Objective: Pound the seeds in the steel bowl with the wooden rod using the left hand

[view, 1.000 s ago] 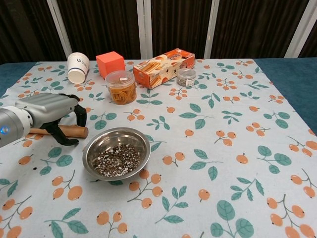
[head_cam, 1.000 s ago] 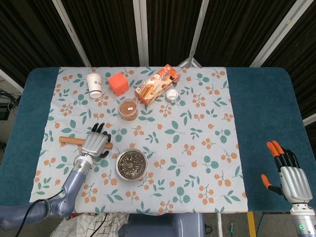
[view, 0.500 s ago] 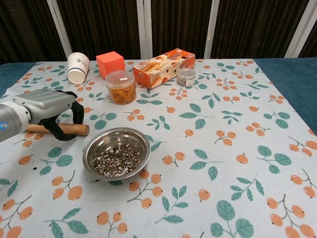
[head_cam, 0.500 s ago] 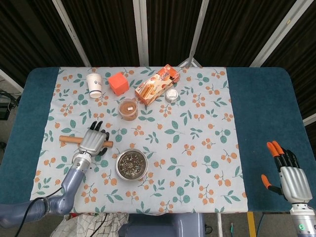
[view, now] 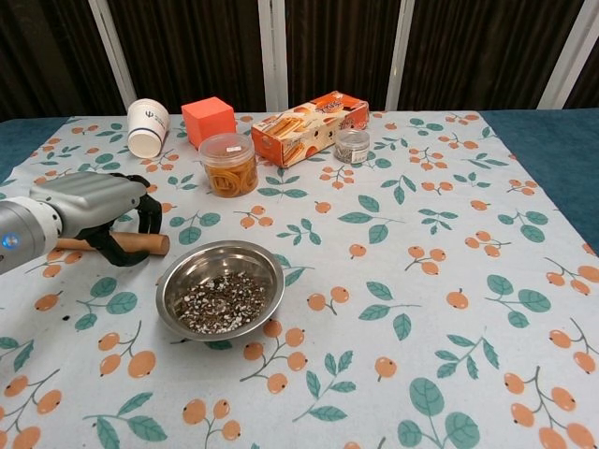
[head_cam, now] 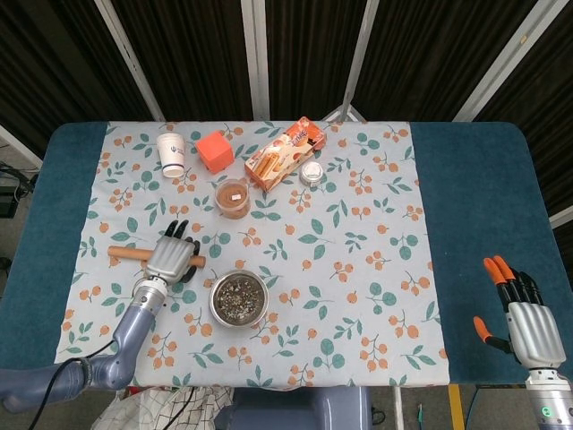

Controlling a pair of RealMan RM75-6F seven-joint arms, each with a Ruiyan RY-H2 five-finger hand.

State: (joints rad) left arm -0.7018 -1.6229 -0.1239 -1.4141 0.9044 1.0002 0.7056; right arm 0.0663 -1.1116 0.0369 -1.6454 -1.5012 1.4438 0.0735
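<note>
The pounding has not begun. The steel bowl (view: pixel 221 288) sits on the flowered cloth (view: pixel 421 243) with the seeds (view: pixel 218 303) lying loose inside. The wooden rod (view: pixel 150 244) lies flat on the cloth at about ten o'clock from the bowl, apart from it. The left hand (view: pixel 89 204) lies over the rod with its fingers curled down around it; whether the grasp is firm, I cannot tell. Lifting and pounding remain. The right hand (head_cam: pixel 530 322) waits at four o'clock, empty, fingers spread.

Against half a second ago, the left hand's fingers sit lower around the rod, which has barely shifted.
</note>
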